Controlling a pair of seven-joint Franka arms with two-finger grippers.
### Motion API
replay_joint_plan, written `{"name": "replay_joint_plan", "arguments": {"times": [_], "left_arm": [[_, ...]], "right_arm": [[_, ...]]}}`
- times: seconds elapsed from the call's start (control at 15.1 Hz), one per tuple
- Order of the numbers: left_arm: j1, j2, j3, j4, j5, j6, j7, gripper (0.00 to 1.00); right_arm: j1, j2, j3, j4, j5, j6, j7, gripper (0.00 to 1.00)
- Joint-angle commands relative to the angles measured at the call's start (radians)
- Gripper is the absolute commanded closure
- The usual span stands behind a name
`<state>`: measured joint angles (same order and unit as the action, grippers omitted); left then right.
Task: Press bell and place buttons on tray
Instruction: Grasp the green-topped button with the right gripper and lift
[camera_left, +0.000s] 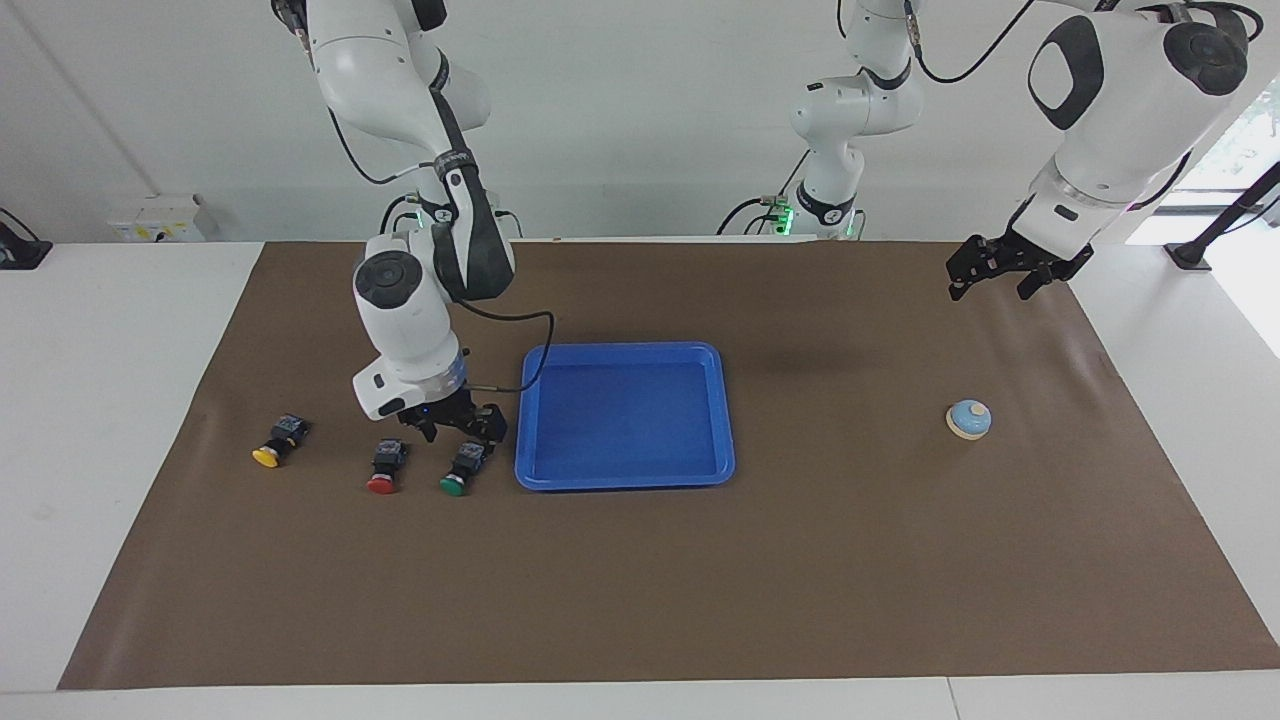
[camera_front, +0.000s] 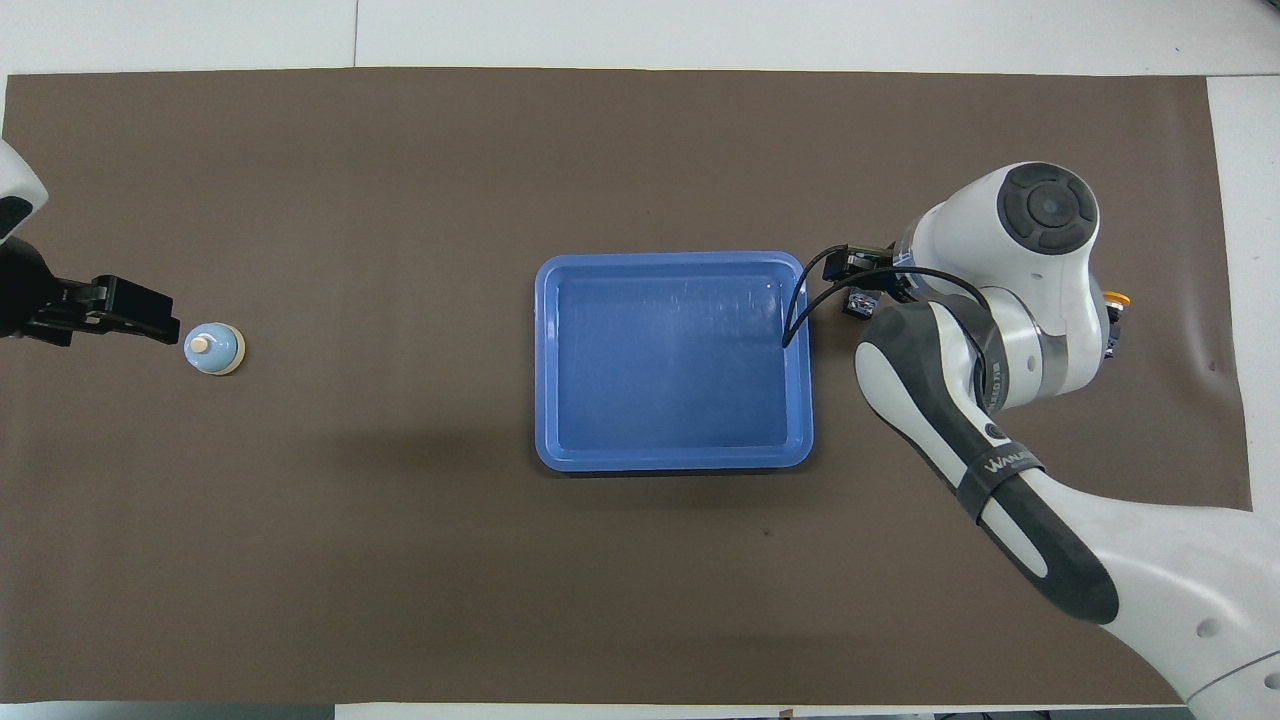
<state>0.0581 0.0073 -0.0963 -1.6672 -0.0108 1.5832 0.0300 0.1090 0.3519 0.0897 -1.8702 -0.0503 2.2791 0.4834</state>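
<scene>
Right pincer (camera_left: 463, 432) open over green button (camera_left: 462, 469), glossy rounded tray (camera_left: 625, 480)

The tray (camera_left: 625, 350) was blue, the bell (camera_left: 969, 418) light blue, the 3 buttons' caps yellow (camera_left: 265, 457), red (camera_left: 381, 485) and green (camera_left: 452, 487).

mat: brown mat (camera_left: 660, 580) — spread flat | under: white table (camera_left: 110, 420)

A white table (camera_left: 120, 420) carried a brown paper mat (camera_left: 650, 580), holding a blue rectangular plastic tray (camera_left: 625, 482), three push-button switches (camera_left: 385, 466) and a small blue-domed bell (camera_left: 969, 419).
</scene>
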Motion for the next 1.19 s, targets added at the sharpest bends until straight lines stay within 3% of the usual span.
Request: {"name": "replay_joint_plan", "arguments": {"times": [0.0,0.46,0.53,0.59,0.66,0.73,0.99,1.12], "left_arm": [[-0.001,-0.010,0.004,0.001,0.000,-0.011,-0.009,0.00],[-0.001,-0.010,0.004,0.001,0.000,-0.011,-0.009,0.00],[-0.001,-0.010,0.004,0.001,0.000,-0.011,-0.009,0.00],[-0.001,-0.010,0.004,0.000,0.000,-0.011,-0.009,0.00],[-0.001,-0.010,0.004,0.001,0.000,-0.011,-0.009,0.00],[-0.001,-0.010,0.004,0.001,0.000,-0.011,-0.009,0.00],[-0.001,-0.010,0.004,0.001,0.000,-0.011,-0.009,0.00],[-0.001,-0.010,0.004,0.001,0.000,-0.011,-0.009,0.00]], "right_arm": [[0.009,0.039,-0.005,0.043,-0.031,0.011,0.043,0.00],[0.000,0.058,-0.011,-0.020,-0.036,0.031,0.057,0.00],[0.000,0.058,-0.011,-0.021,-0.036,0.031,0.060,0.06],[0.000,0.056,-0.011,-0.021,-0.036,0.031,0.061,0.35],[0.003,0.056,-0.011,-0.021,-0.036,0.030,0.063,0.81],[0.006,0.056,-0.011,-0.021,-0.036,0.030,0.079,1.00],[0.014,0.056,-0.008,-0.001,-0.036,0.016,0.101,1.00],[0.023,0.056,-0.005,0.066,-0.036,-0.070,0.101,1.00]]}}
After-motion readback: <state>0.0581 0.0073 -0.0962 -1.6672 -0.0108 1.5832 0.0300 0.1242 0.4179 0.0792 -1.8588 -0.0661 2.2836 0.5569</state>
